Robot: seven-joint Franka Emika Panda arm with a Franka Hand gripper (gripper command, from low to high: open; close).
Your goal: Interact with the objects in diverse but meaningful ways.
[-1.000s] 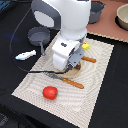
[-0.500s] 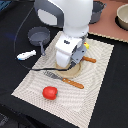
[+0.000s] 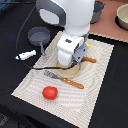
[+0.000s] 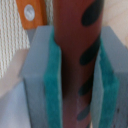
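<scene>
Counter (image 3: 15,95): we see a dark surface carrying a pale striped placemat (image 3: 100,90), which lies at an angle under most of the items.
Arm (image 3: 67,15): we see its white body reaching down over the middle of the placemat, hiding much of the round tan plate (image 3: 75,74) below it.
Tool (image 4: 77,65): in the wrist view we see it pinching the brown sausage (image 4: 75,50), a green-edged grey pad (image 4: 42,85) pressed against each side. In the exterior view we see the tool's white housing, low over the plate.
Brown sausage: we see it lying level between the pads, reddish-brown with dark oval marks down one side. We cannot tell whether it touches the plate.
Grey frying pan (image 3: 39,35): we see it on the counter just off the placemat, toward the exterior view's left, its handle pointing at the placemat's edge.
Grey pot (image 3: 97,10): we see it partly hidden behind the arm at the far edge.
Red tomato (image 3: 49,92): we see it on the placemat, near the fork and well apart from the tool.
Fork (image 3: 65,80): we see its orange handle and grey tines lying beside the plate.
Knife (image 3: 89,60): we see only an orange handle beside the tool, on the exterior view's right.
White fish-like piece (image 3: 25,55): we see it on the counter below the pan.
</scene>
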